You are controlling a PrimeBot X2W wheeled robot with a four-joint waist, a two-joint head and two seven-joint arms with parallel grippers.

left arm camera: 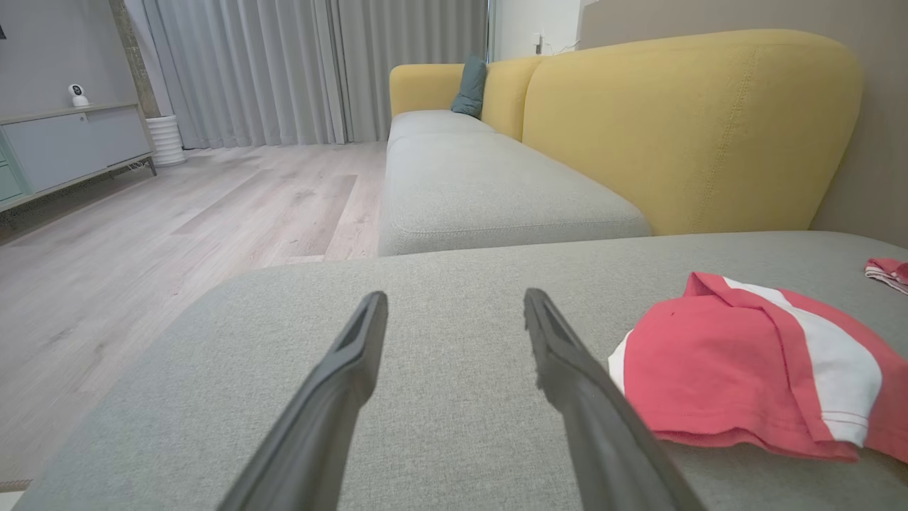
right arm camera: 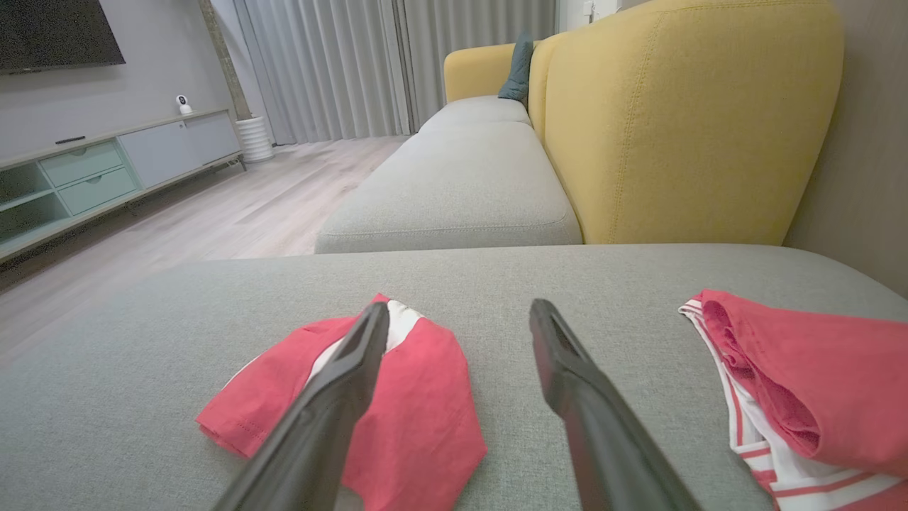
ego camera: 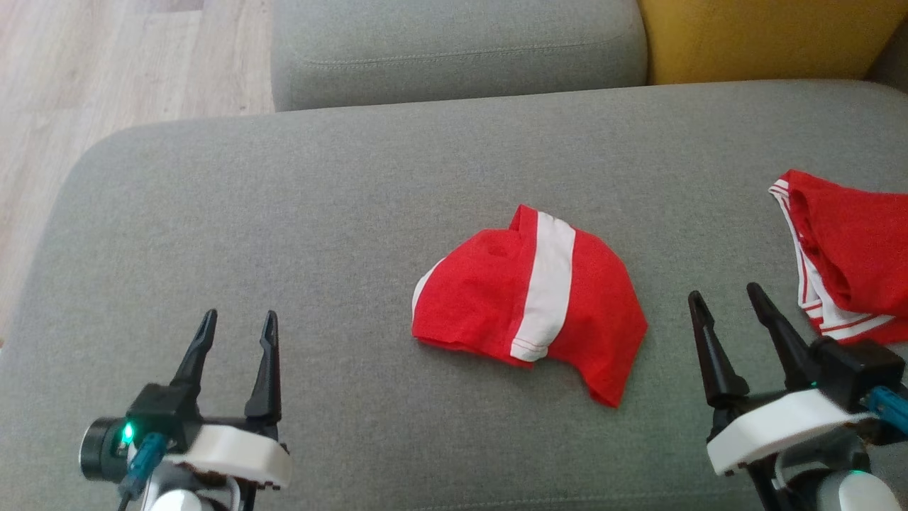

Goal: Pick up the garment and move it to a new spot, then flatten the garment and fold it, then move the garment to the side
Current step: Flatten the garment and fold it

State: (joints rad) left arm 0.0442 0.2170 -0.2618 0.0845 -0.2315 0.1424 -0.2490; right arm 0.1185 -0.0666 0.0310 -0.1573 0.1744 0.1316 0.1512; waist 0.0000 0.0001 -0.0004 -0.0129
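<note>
A crumpled red garment with a white stripe [ego camera: 532,298] lies in the middle of the grey sofa seat [ego camera: 284,213]. From the left wrist it lies to the right [left arm camera: 752,369]; from the right wrist it sits behind the left finger [right arm camera: 418,397]. My left gripper [ego camera: 237,321] hovers at the lower left, open and empty, well left of the garment. My right gripper [ego camera: 725,294] stands open and empty at the lower right, just right of it. Both sets of fingers [left arm camera: 347,369] [right arm camera: 567,369] are spread apart over bare cushion.
A second red garment with white trim [ego camera: 844,262] lies at the seat's right edge, close to my right gripper. A yellow backrest [ego camera: 766,35] and another grey cushion [ego camera: 454,50] lie beyond. Wooden floor [ego camera: 92,78] drops off at the left.
</note>
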